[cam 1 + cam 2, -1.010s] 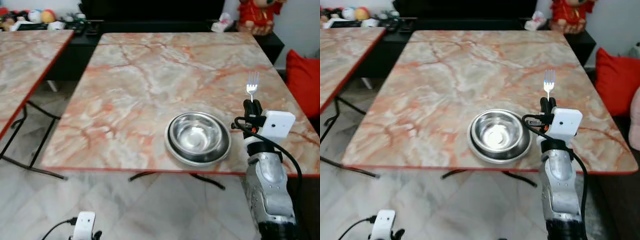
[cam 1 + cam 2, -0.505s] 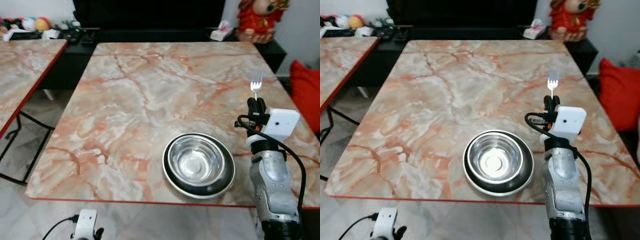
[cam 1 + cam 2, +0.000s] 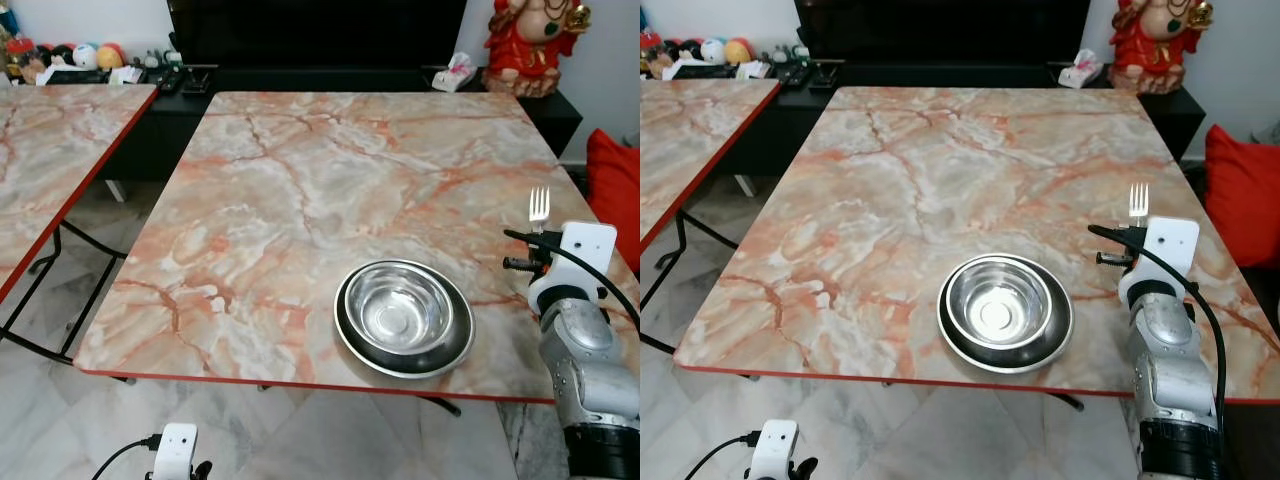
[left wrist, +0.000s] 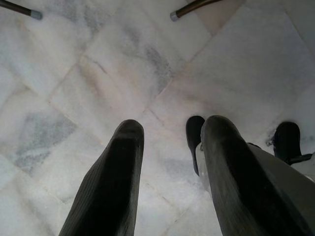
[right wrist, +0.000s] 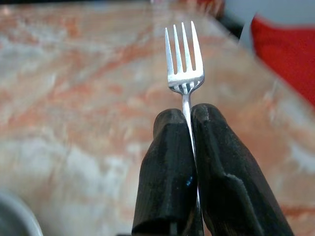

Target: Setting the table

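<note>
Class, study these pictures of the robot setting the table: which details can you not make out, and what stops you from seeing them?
- Fork handle: right wrist view, hidden between the right gripper fingers.
- Plate under the bowl: left eye view, mostly covered by the bowl.
- Items on the far cabinet: left eye view, too small to identify.
- Left gripper: left wrist view, cut off by the bottom edge.

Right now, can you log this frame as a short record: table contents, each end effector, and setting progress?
table: marble-pattern table with red edge
dishes: steel bowl nested on a plate, near front edge
right end effector: shut on fork, tines up, raised right of the bowl
left end effector: open, idle over floor
progress: fork not yet laid down
</note>
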{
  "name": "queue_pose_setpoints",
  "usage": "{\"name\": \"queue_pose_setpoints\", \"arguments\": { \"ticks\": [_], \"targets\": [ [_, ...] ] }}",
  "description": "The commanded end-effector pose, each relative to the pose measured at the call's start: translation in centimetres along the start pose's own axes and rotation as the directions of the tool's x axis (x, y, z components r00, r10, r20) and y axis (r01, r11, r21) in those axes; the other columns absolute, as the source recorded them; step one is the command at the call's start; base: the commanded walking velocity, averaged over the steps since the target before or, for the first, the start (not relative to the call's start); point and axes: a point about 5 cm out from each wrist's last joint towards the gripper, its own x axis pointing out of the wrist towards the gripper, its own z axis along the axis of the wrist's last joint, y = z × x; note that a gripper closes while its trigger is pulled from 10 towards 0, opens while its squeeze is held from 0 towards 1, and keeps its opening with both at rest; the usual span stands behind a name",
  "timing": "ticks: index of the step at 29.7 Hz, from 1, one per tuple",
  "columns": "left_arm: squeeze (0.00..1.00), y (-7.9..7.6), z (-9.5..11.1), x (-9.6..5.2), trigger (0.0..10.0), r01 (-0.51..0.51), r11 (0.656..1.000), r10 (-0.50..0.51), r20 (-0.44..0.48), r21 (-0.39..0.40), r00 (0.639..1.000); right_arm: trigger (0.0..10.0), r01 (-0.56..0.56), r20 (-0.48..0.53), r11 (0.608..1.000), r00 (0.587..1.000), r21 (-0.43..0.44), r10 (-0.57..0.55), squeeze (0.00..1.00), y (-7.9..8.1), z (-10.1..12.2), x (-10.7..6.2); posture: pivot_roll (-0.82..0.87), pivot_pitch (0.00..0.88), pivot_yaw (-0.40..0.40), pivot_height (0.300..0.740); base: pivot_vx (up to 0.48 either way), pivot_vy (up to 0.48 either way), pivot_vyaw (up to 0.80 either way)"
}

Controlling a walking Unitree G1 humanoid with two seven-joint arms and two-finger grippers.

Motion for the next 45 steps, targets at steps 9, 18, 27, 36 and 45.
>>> {"name": "queue_pose_setpoints", "arguments": {
  "ticks": [9,18,27,36,45],
  "targets": [
    [0.0,0.0,-0.8,-0.1,10.0,0.01,1.0,-0.01,-0.037,-0.005,0.999,10.0,-0.099,-0.152,0.993,0.982,0.063,0.108,0.0,1.8,-2.0,-0.5,-0.05,0.088,0.018,0.74,0.0,0.0,0.0],
    [0.0,-0.1,-0.7,-0.1,10.0,0.014,1.0,-0.014,-0.035,-0.006,0.999,10.0,-0.125,-0.182,0.989,0.973,0.081,0.138,0.0,2.5,-3.3,-1.0,-0.05,0.083,0.016,0.74,0.0,0.0,0.0],
    [0.0,-0.1,-0.9,-0.1,10.0,0.011,1.0,-0.012,-0.042,-0.009,0.999,10.0,-0.104,-0.205,0.991,0.971,0.088,0.12,0.0,2.6,-4.3,-1.3,-0.04,0.093,0.016,0.74,0.0,0.0,0.0],
    [0.0,-0.1,-0.6,-0.1,10.0,0.01,1.0,-0.011,-0.034,-0.007,0.999,10.0,-0.122,-0.225,0.988,0.964,0.094,0.14,0.0,3.0,-5.4,-1.3,-0.04,0.097,0.018,0.74,0.0,0.0,0.0],
    [0.0,-0.1,-0.5,-0.1,10.0,0.009,1.0,-0.009,-0.031,-0.008,0.999,10.0,-0.123,-0.229,0.987,0.963,0.099,0.143,0.0,3.2,-5.9,-1.1,-0.04,0.1,0.018,0.74,0.0,0.0,0.0]
  ]
}}
